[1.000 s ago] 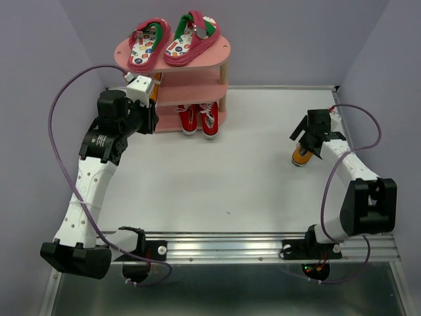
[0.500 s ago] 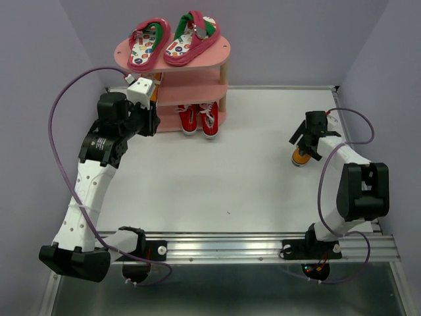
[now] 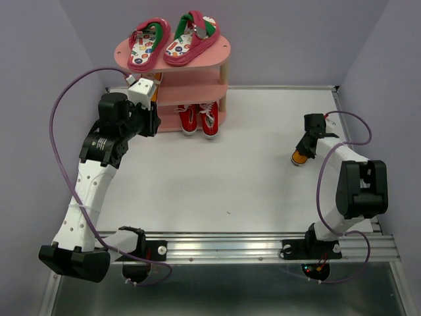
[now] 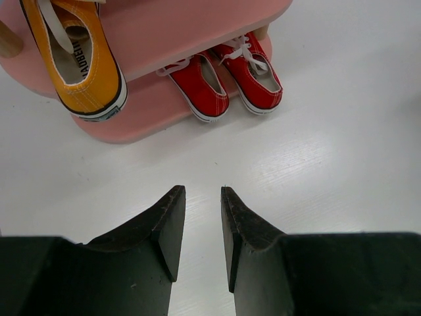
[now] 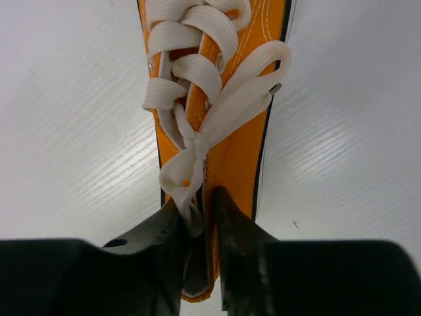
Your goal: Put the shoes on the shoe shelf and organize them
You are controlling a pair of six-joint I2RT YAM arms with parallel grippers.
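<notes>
Right gripper (image 5: 197, 201) has dropped and pinched the stray orange sneaker (image 5: 237, 158) on the table's (image 3: 250, 171) right, left gripper (image 4: 202, 197) idles empty, ajar by the shoe shelf (image 4: 197, 26), so I'd lift straight up before swinging.

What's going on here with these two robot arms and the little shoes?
Two robot arms are putting small shoes on a pink shoe shelf. The right tool pinches an orange sneaker near its laces; that shoe sits on the table, far right. The left tool hangs open and empty near the shelf. Already shelved: pink flip-flops on top, the other orange sneaker on the middle level, red sneakers at the bottom.
</notes>
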